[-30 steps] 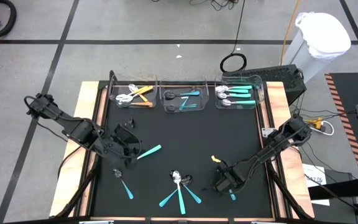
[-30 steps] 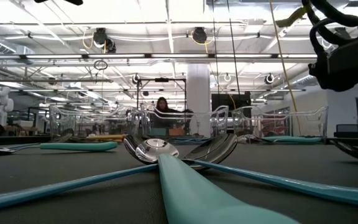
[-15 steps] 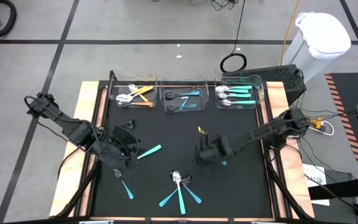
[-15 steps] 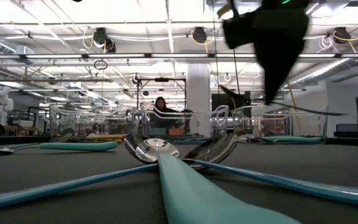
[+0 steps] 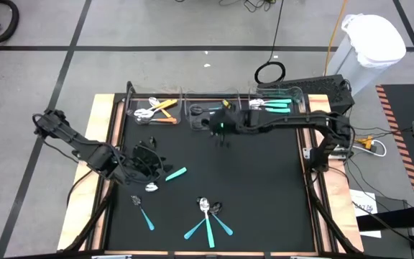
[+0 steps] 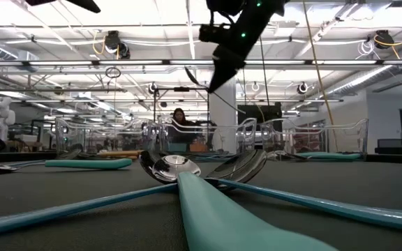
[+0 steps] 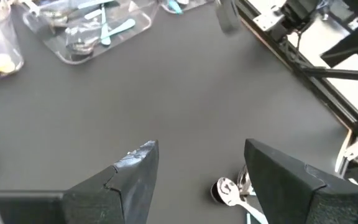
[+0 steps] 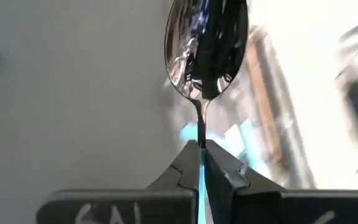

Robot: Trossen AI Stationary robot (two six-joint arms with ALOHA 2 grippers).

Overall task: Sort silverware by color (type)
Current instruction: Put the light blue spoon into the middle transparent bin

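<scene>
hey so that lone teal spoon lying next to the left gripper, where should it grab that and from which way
Grip the teal spoon mid-handle, coming straight down with the open left gripper and its fingers across the handle. It lies flat on the mat, angled, apart from other spoons, so the thin straight handle is the clearest part.

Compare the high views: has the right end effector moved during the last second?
Yes. The right end effector, shut on a spoon, went from the table's near right edge up and leftward to the middle bin at the far side.
</scene>
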